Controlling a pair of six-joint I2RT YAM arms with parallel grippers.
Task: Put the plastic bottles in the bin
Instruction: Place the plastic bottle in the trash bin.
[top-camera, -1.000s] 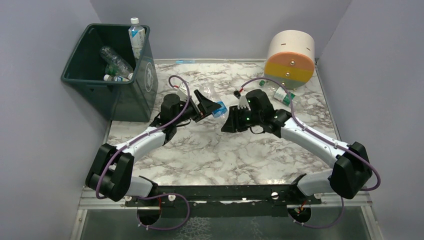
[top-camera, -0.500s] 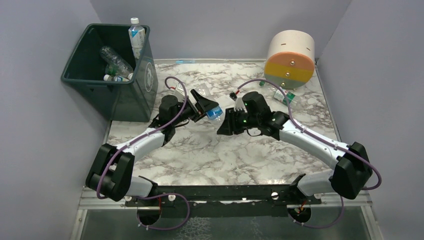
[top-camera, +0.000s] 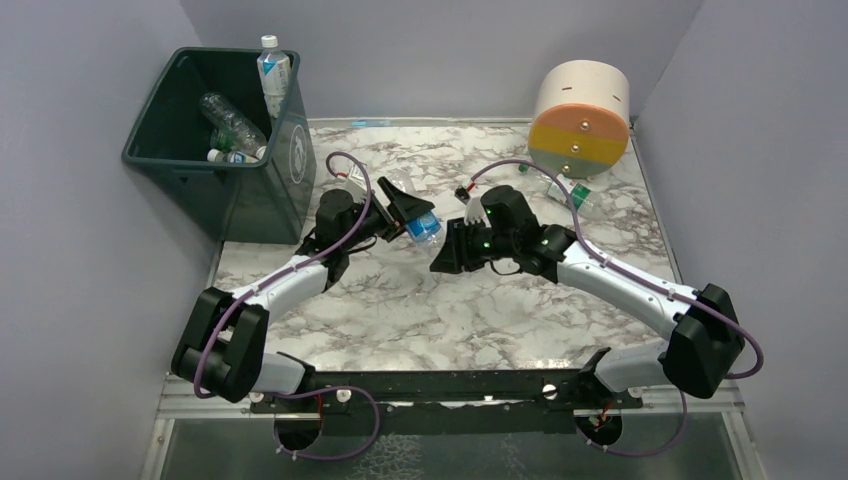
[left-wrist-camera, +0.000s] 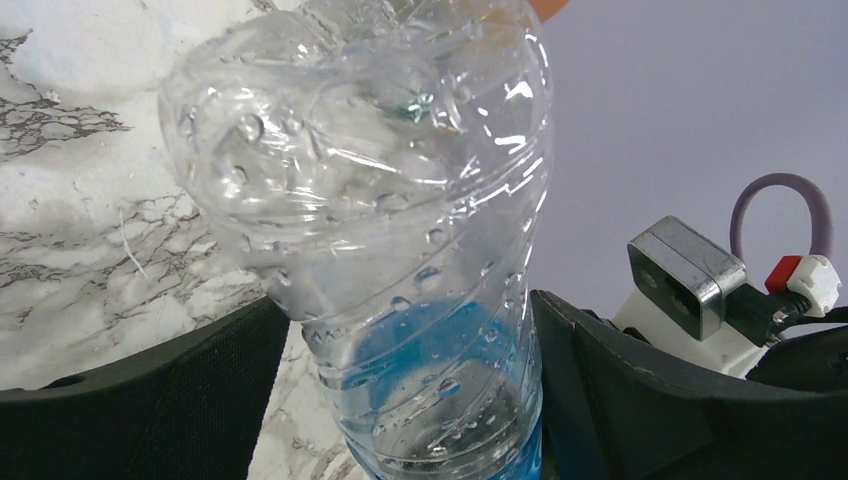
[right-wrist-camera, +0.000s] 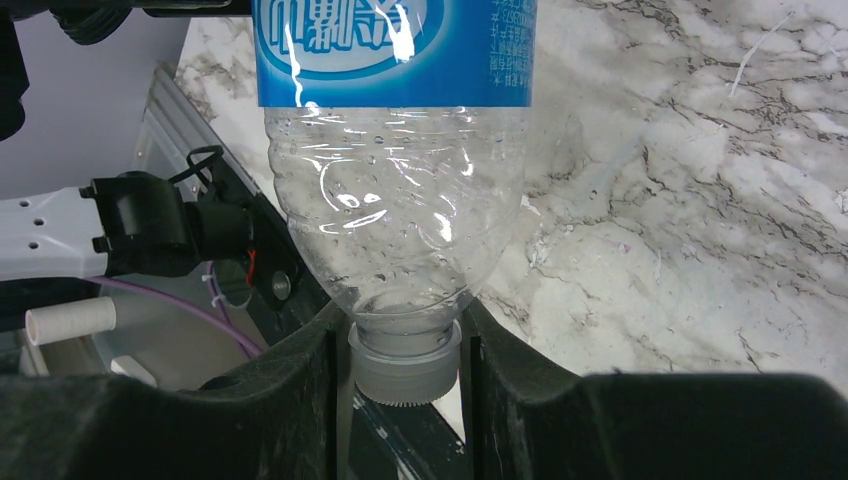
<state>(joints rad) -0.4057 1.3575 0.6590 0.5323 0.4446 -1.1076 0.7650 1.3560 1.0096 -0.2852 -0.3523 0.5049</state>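
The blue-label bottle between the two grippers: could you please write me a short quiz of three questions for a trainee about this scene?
1. True or false: the right gripper grips the blue-label bottle by its cap.
2. Where does the left gripper grip this bottle? A. the cap; B. the clear body; C. nowhere.
3. Fill in: the green-label bottle lies on the table beside the big ____.
Key: 1 true; 2 B; 3 cylinder.
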